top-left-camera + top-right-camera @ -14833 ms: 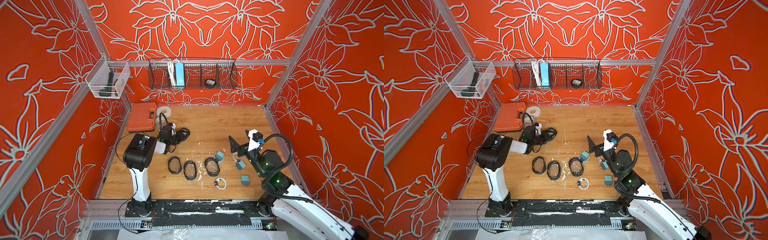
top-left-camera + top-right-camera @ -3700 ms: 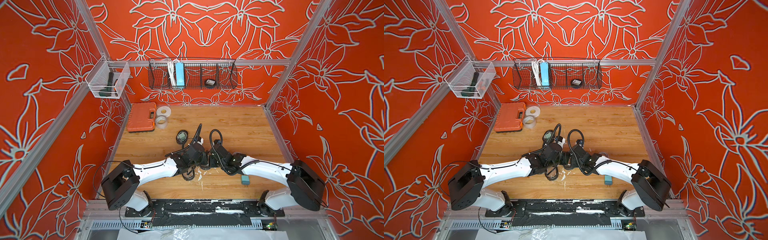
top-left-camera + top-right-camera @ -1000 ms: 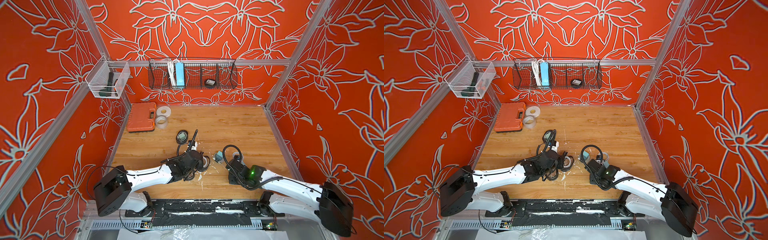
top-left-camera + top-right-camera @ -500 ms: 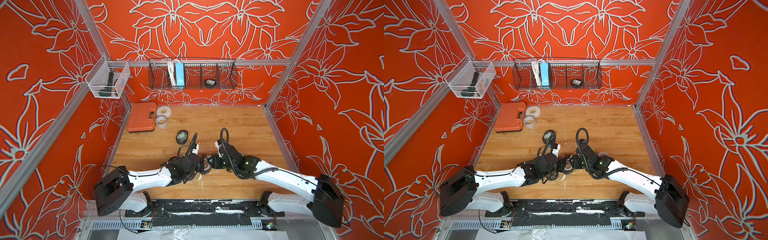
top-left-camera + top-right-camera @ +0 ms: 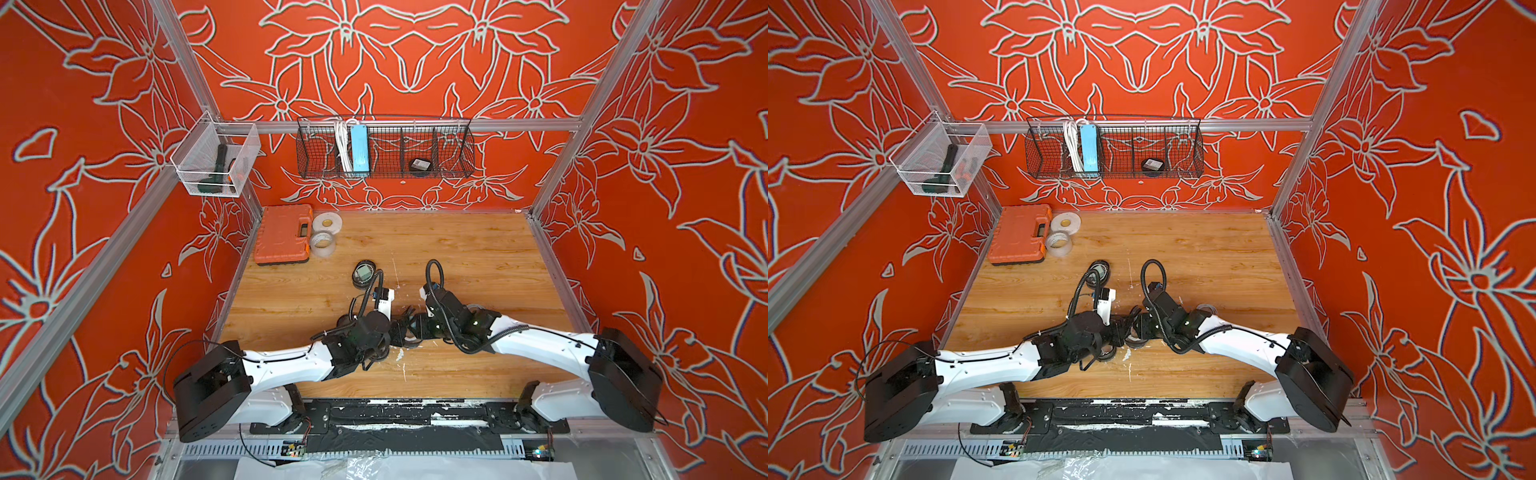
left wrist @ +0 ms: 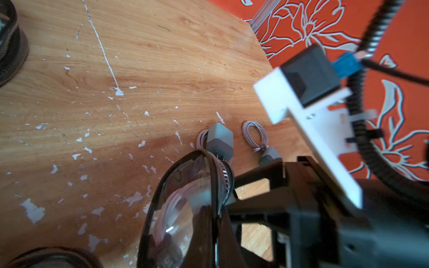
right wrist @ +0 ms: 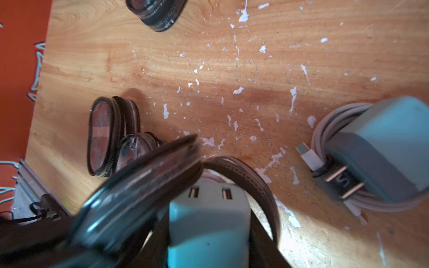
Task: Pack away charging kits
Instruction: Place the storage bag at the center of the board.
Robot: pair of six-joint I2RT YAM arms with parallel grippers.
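Observation:
Mid-table in both top views, my left gripper [image 5: 400, 329] [image 5: 1121, 328] and right gripper [image 5: 417, 326] [image 5: 1138, 327] meet tip to tip. The left gripper [image 6: 214, 232] is shut on the raised lid of a clear oval case [image 6: 183, 208]; a coiled white cable shows through the lid. The right gripper [image 7: 209, 232] is shut on a teal plug adapter [image 7: 209, 220] at the case's open rim [image 7: 253, 178]. Two more charging kits lie on the wood: an adapter on its cable [image 6: 219, 141] [image 7: 380, 148], and a cable [image 6: 255, 137] beside its adapter [image 6: 269, 156].
Two other oval cases [image 7: 102, 137] [image 7: 137, 148] lie flat close by; a zipped one [image 5: 364, 273] lies further back. At the back left are an orange tool case [image 5: 284, 233] and tape rolls [image 5: 324, 243]. On the rear wall hangs a wire basket [image 5: 453, 145] with a blue power strip [image 5: 359, 147].
A second ago my right gripper was at the front right; it has swung left with the teal adapter to the case. The left gripper has held that case almost still.

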